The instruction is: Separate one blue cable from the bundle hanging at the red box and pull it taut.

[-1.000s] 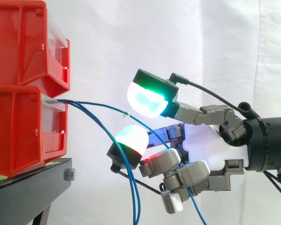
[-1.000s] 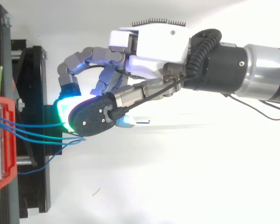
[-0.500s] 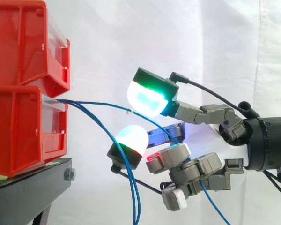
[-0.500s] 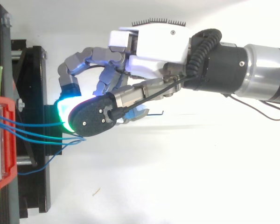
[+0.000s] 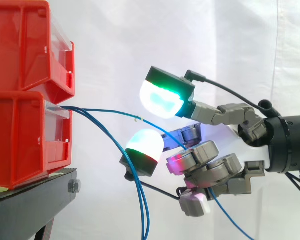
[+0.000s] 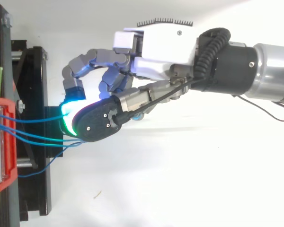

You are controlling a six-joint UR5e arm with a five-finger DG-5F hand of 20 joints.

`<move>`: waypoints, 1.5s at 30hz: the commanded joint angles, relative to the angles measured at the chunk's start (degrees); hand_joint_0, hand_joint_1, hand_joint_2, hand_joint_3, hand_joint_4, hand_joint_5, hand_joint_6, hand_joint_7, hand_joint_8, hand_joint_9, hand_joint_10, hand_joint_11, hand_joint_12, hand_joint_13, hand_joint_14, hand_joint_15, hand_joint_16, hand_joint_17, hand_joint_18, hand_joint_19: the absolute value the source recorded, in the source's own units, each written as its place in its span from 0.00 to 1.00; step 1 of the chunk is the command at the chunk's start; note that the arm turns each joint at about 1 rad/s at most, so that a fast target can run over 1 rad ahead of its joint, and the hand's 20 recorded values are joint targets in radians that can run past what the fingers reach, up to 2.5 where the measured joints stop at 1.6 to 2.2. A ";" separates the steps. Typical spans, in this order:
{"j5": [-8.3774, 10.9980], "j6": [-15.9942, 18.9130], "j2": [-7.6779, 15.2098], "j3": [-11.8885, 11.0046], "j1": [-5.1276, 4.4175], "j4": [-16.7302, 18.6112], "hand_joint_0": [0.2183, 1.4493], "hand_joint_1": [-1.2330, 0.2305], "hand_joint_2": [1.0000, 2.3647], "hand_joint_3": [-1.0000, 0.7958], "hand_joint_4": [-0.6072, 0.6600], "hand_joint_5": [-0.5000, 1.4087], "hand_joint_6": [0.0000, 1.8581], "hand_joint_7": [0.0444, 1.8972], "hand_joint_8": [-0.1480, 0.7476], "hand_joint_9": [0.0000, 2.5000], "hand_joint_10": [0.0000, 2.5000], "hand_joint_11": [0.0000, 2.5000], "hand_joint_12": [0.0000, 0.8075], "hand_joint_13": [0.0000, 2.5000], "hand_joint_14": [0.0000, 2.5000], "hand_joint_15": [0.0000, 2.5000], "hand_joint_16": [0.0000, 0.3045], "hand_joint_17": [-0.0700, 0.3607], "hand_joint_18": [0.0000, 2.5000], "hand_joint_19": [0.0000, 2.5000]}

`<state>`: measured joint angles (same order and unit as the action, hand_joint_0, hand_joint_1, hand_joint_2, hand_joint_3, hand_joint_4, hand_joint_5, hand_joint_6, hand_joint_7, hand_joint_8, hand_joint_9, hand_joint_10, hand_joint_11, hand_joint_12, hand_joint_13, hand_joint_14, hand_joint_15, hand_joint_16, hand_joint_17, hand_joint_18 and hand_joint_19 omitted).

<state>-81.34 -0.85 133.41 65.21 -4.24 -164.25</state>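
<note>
1. Looking at the side view, you have the hand (image 5: 210, 167) part closed: its lower fingers are curled round one blue cable (image 5: 136, 119), while two others stand out straight, glowing pads (image 5: 162, 97) toward the bins.
2. That cable leaves the front of the lower red bin (image 5: 25, 145), crosses the gap in a shallow upward arch, goes in among the curled fingers and comes out below them. It is separated, but by my reading not yet taut.
3. The rest of the bundle (image 5: 144, 210) hangs from the same bin front, down past the edge of the black stand (image 5: 35, 195) and just beside the lower glowing pad. You cannot tell from either view whether it touches that pad.
4. Risks from here:
   - Slip: if the curl is loose, the cable may run through the fingers as you draw back, and the arch would remain.
   - Snag: the lower pad sits so close to the bundle that a pull could hook a second cable and drag it along.
   - Overpull: too much force could tug the cable's end out of the bin, or shift the bin on its stand, so ease off once the line straightens.
</note>
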 commanded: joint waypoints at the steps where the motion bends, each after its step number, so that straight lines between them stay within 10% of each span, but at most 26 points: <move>1: 0.21 -1.44 -1.22 0.00 0.02 -1.77 0.24 0.48 0.00 0.28 0.64 0.15 0.41 0.63 0.53 0.37 0.40 0.75 0.45 0.51 0.45 0.67 0.19 0.46 0.47 0.35; 12: 2.50 -5.30 -3.33 0.00 -0.07 -5.02 0.27 0.52 0.00 0.28 0.63 0.15 0.41 0.63 0.52 0.37 0.48 0.74 0.44 0.50 0.54 0.65 0.18 0.45 0.47 0.37; 29: 8.30 -4.07 -2.98 2.37 -0.16 1.30 0.32 0.50 0.01 0.34 0.61 0.15 0.42 0.63 0.51 0.38 0.50 0.75 0.42 0.50 0.59 0.64 0.17 0.43 0.49 0.38; 45: 8.39 -3.99 -2.89 2.37 -0.60 1.48 0.34 0.39 0.01 0.41 0.60 0.14 0.45 0.63 0.51 0.37 0.52 0.72 0.43 0.50 0.57 0.66 0.17 0.43 0.50 0.38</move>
<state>-73.02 -4.96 130.47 67.58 -4.67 -162.69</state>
